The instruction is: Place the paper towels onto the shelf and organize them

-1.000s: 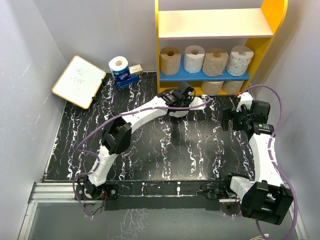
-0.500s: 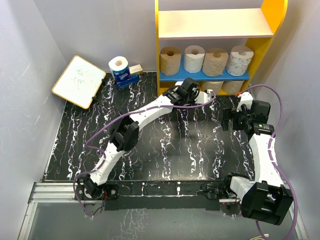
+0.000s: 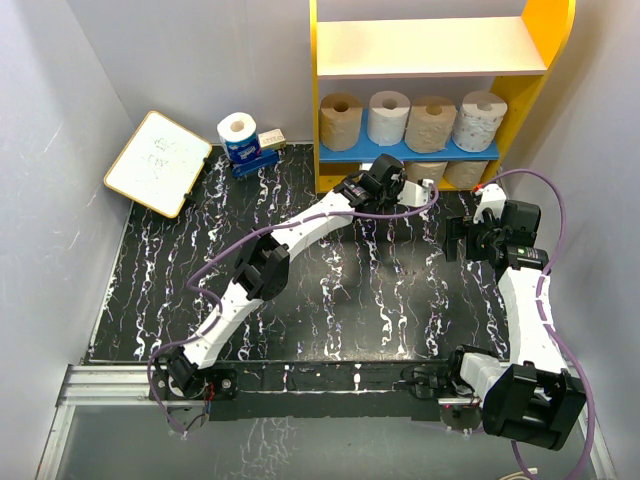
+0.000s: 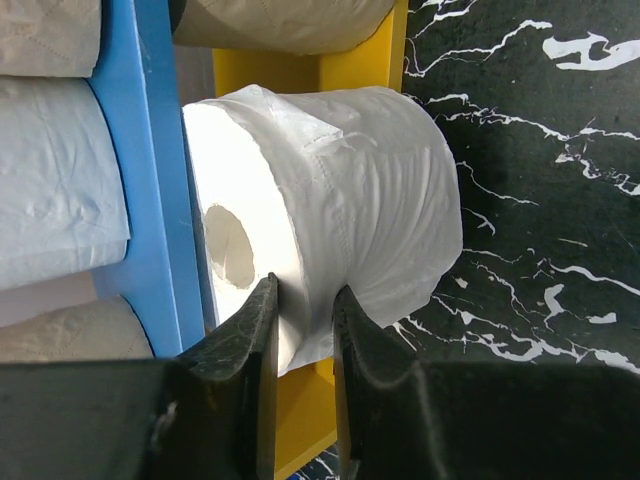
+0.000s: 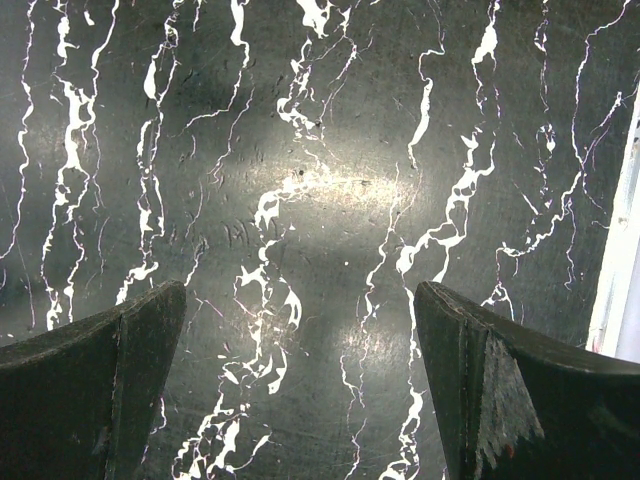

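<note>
The yellow-framed shelf [image 3: 322, 90] holds four paper rolls on its blue lower board [image 3: 408, 152]: tan [image 3: 341, 120], white [image 3: 389, 117], tan [image 3: 431, 122] and white [image 3: 479, 120]. Two more rolls [image 3: 465, 173] lie under that board. My left gripper [image 3: 408, 190] is shut on a white roll [image 4: 340, 210], pinching its wall, and holds it at the bottom opening beside the blue board [image 4: 150, 150] and the yellow frame [image 4: 300, 75]. A blue-wrapped roll [image 3: 239, 138] stands on the table at the far left. My right gripper [image 3: 468, 240] is open and empty above the black marbled table [image 5: 300, 200].
A white writing board with a wooden frame [image 3: 158, 162] leans at the far left edge. A small blue stapler and a box [image 3: 262, 150] sit beside the blue-wrapped roll. The peach upper board [image 3: 430, 45] is bare. Grey walls close in on both sides.
My left arm has stretched further toward the shelf, carrying the white roll from just in front of the shelf to the bottom opening under the blue board. The right arm has not moved.
</note>
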Robot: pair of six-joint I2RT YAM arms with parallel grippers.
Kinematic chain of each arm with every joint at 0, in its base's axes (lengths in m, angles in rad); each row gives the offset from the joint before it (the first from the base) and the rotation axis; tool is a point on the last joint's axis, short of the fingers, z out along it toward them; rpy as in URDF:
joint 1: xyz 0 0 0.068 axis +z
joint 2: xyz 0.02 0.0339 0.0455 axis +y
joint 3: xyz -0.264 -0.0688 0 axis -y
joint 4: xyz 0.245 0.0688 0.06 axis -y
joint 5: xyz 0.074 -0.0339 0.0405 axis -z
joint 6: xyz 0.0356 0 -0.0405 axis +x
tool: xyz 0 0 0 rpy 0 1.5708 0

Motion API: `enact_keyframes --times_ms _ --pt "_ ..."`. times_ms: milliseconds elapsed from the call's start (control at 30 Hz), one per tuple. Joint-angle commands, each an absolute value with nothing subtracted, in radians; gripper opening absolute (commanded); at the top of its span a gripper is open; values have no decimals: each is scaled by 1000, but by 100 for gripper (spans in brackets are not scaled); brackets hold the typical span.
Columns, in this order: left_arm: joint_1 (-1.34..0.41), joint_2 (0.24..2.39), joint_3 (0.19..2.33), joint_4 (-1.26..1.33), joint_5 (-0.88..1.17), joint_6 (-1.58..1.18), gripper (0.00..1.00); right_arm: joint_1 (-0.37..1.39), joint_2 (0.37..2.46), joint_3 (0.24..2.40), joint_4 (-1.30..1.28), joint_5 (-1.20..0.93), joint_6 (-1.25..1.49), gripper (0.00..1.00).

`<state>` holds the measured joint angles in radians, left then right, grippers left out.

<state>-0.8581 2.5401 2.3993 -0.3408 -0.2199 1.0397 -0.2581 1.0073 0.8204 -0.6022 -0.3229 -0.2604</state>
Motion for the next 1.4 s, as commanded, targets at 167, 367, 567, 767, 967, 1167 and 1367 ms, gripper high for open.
enact_keyframes --times_ms 167,367,567,767,967,1167,1367 --pt "-850 2521 2422 -147 -226 1096 0 -267 1006 825 -556 -316 -256 97" --pt "-846 2552 2421 -56 -254 1126 3 -266 1005 826 -556 -314 -256 97" --pt "-847 2551 2405 27 -264 1120 47 -267 1006 827 -555 -318 -256 97" --pt "-847 2557 2368 100 -310 1143 74 -267 1002 825 -556 -321 -256 97" --pt "-848 2561 2331 164 -336 1158 88 -267 1002 825 -556 -323 -256 97" --pt "-848 2592 2324 254 -369 1211 89 -267 1001 825 -557 -323 -256 97" --pt "-849 2592 2275 378 -391 1221 89 -267 971 821 -548 -330 -255 97"
